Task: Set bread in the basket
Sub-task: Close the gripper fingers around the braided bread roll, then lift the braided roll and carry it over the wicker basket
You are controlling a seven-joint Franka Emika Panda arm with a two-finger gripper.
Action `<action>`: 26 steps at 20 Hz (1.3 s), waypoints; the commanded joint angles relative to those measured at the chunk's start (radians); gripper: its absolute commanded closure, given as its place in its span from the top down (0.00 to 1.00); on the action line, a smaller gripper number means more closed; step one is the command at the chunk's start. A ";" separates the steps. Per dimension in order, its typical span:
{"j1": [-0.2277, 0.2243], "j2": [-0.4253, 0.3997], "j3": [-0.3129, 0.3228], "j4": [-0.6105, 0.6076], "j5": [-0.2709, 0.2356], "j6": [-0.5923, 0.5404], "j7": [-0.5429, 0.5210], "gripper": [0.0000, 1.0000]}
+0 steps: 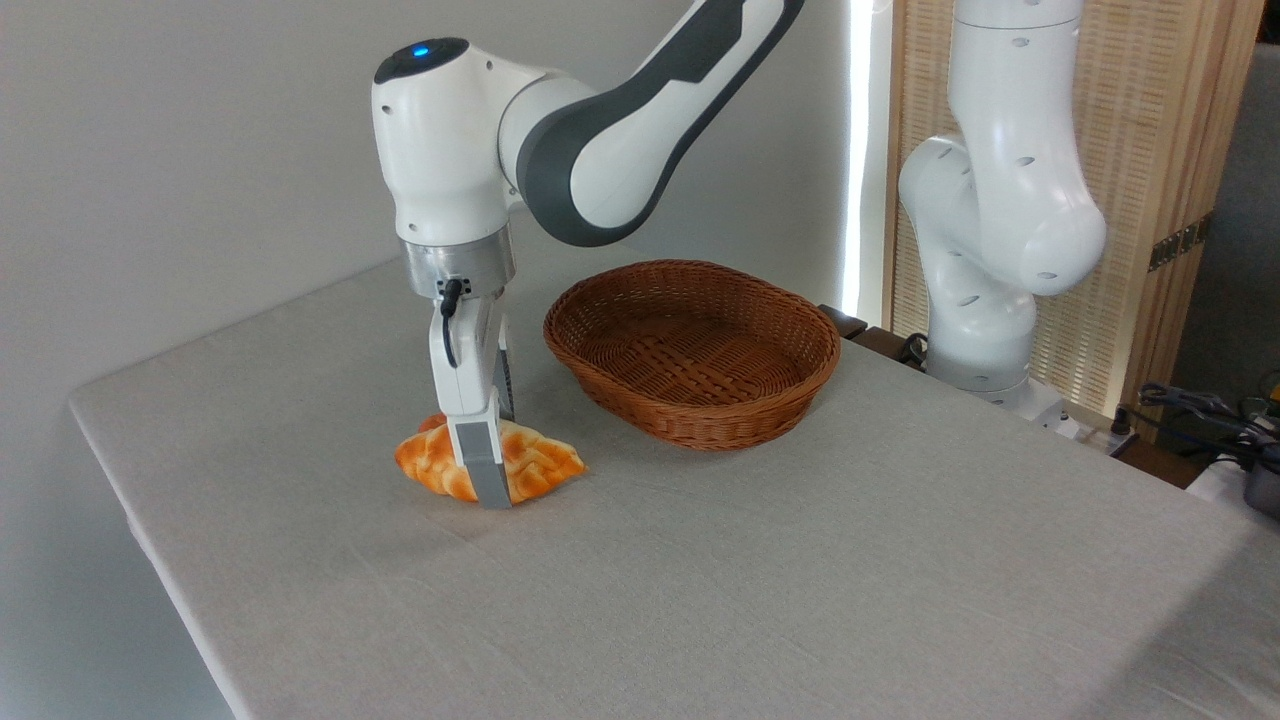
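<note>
The bread (545, 465), a braided orange-brown loaf, lies on the grey tablecloth left of centre. My gripper (499, 461) reaches straight down over its middle. The near finger (482, 460) stands at the loaf's front side and its tip reaches the cloth. The far finger stands behind the loaf with its tip hidden. The fingers are open around the bread, which still rests on the table. The basket (800, 385), oval reddish-brown wicker with nothing in it, stands a short way to the right and further back.
The arm's white base (985, 300) rises at the table's back right corner behind the basket. Cables and dark gear (1215, 410) lie off the table at the far right. The table's left edge (120, 480) runs well to the left of the loaf.
</note>
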 commanded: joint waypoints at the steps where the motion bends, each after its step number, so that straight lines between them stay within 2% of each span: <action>1: -0.004 0.004 0.010 0.000 0.013 0.017 0.015 1.00; 4: -0.004 0.002 0.013 0.000 0.013 0.016 0.012 0.99; 5: -0.005 0.002 0.013 0.000 0.015 0.008 0.014 0.82; 6: -0.007 0.002 0.012 -0.002 0.015 0.002 0.015 0.57; 7: -0.007 0.002 0.012 -0.002 0.015 0.002 0.018 0.41; 8: -0.007 0.002 0.012 -0.002 0.015 -0.001 0.034 0.35; 20: -0.005 0.002 0.012 -0.002 0.015 -0.002 0.049 0.35; 22: -0.005 0.002 0.013 -0.002 0.015 -0.004 0.049 0.22; 26: -0.005 0.002 0.012 -0.002 0.015 -0.004 0.049 0.21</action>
